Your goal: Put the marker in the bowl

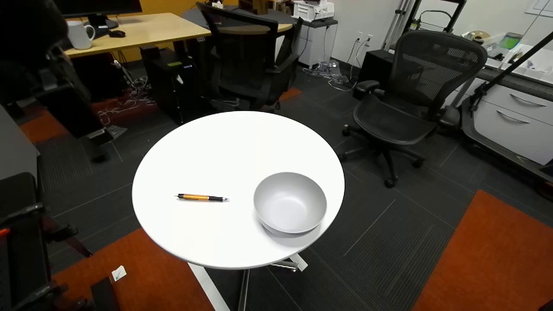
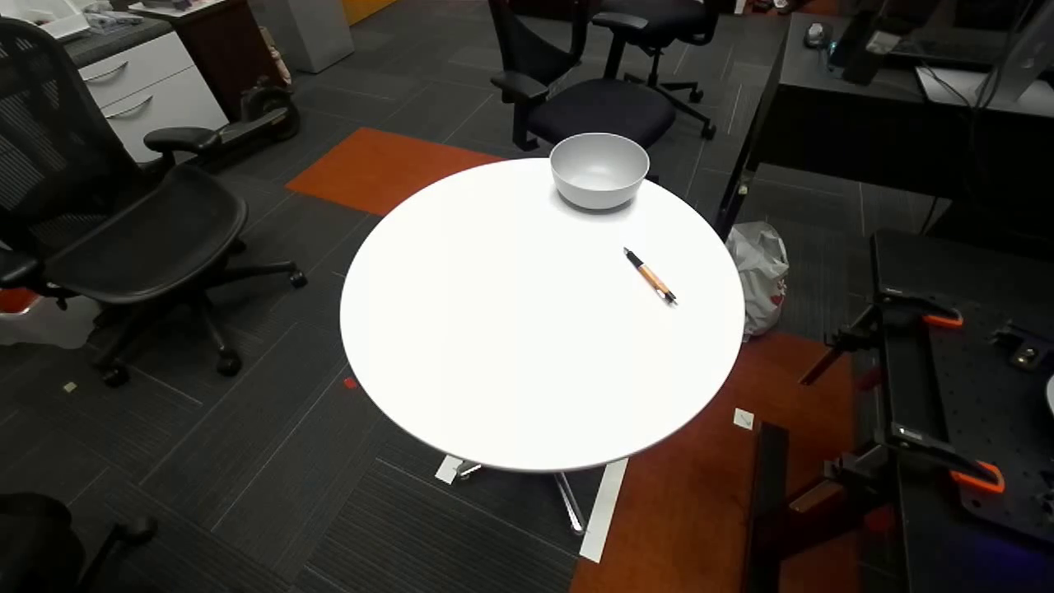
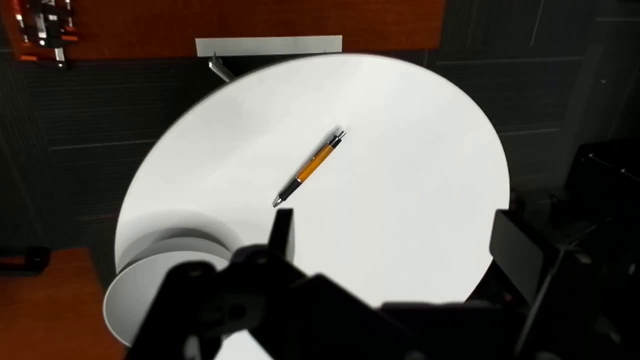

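Reaching for the pen [image 1: 201,198] seems the step in hand. It is seen on the table [image 1: 233,147], left of the bowl [image 1: 290,203] in an exterior view. The gripper [image 3: 393,227] is spread wide, nothing held; next, alignment across the pen and lowering seem needed.

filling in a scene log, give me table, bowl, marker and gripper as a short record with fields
table: white, round
bowl: light grey, upright on the table near its edge
marker: orange and black, lying on the table, apart from the bowl
gripper: open, holding nothing, seen in the wrist view
task state: marker not yet in the bowl
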Motion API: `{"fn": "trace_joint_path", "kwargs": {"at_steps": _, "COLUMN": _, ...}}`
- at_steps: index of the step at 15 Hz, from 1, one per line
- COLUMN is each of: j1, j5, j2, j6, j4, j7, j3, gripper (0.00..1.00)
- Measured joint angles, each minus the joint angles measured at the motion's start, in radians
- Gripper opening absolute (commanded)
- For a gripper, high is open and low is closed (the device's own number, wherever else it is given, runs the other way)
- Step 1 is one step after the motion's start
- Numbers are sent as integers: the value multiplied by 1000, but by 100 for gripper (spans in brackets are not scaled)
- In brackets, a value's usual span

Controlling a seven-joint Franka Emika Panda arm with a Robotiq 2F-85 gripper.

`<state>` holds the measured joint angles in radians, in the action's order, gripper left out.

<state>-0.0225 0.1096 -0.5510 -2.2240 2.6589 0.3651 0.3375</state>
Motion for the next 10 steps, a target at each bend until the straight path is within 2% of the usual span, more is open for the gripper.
{"fn": "trace_joint_path", "kwargs": {"at_steps": 5, "j1": -1, "j5": 69, "j2": 126, "j6": -206, "j4": 57, "j7": -188, "j3": -86, "gripper": 100}}
{"fn": "trace_joint_path", "kwargs": {"at_steps": 10, "j1": -9, "j5": 83, "j2": 308, "j6": -417, "j4": 59, "j7": -414, "j3": -157, "gripper": 100}}
